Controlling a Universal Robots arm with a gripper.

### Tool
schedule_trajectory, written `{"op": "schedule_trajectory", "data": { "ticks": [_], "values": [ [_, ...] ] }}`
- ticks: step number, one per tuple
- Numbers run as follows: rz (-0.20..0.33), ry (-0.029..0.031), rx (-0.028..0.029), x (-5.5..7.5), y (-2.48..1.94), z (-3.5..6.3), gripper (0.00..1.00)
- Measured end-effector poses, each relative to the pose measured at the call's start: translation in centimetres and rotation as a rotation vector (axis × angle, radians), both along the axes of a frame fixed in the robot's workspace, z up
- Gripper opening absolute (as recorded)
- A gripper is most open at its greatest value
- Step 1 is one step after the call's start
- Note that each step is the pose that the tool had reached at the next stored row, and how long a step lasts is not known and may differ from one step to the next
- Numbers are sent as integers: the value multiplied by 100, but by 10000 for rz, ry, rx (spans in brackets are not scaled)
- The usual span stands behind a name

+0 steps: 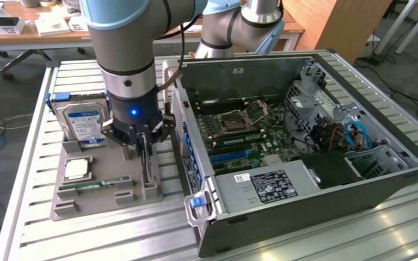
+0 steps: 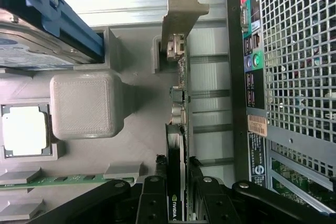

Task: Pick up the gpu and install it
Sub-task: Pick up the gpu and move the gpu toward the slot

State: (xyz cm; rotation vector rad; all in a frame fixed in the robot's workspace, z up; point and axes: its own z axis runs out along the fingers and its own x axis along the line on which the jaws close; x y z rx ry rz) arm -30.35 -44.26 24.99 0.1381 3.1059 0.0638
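Observation:
The gpu [image 1: 146, 166] is a thin dark card standing on edge in a slot of the grey holder tray [image 1: 100, 202], close to the open computer case [image 1: 394, 185]. My gripper [image 1: 142, 142] has come straight down over the card's upper edge. In the wrist view its two black fingers [image 2: 152, 195] press against both faces of the gpu [image 2: 177, 108], whose metal bracket [image 2: 181, 9] lies at the far end. The card still rests in its slot.
On the same tray are a silver hard drive [image 1: 82, 122] with a blue-white label, a CPU [image 1: 77, 168] and a green RAM stick [image 1: 96, 185]. The case lies open on the slatted table, its motherboard [image 1: 241, 136] exposed. Desks stand behind.

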Motion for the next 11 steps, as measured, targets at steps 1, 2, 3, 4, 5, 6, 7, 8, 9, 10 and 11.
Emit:
{"op": "schedule_trajectory", "data": {
  "ticks": [1,2,3,4,5,6,7,8,9,10,11],
  "values": [
    [9,0,0,0,0,24,27],
    [20,1,-1,0,0,48,27],
    [30,1,-1,0,0,68,27],
    [34,0,0,0,0,73,27],
    [35,-1,1,0,0,73,27],
    [40,-2,2,0,0,75,27],
    [59,2,-1,0,0,90,27],
    [80,0,0,0,0,101,27],
    [99,1,0,0,0,115,27],
    [116,1,0,0,0,133,27],
    [132,1,0,0,0,155,27]
  ]
}}
